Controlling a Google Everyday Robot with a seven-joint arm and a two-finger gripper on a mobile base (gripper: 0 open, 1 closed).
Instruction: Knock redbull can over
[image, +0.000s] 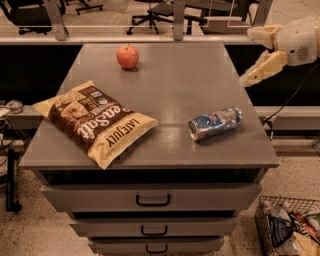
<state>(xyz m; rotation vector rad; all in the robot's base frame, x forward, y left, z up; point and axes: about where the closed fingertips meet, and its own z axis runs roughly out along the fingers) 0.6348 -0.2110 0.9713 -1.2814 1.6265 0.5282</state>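
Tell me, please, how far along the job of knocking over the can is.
Done, it seems: the redbull can lies on its side on the table, near its right front. In hand: nothing; the claw hangs open beyond the table's right edge, clear of the can. Left: nothing apparent.

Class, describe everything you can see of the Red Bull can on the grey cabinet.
The redbull can is a slim metal can, silver and blue, lying on its side on the cabinet top near its front right corner, with a silver end pointing front-left. Only the top touches it. The gripper hangs apart, beyond the right edge, fingers open.
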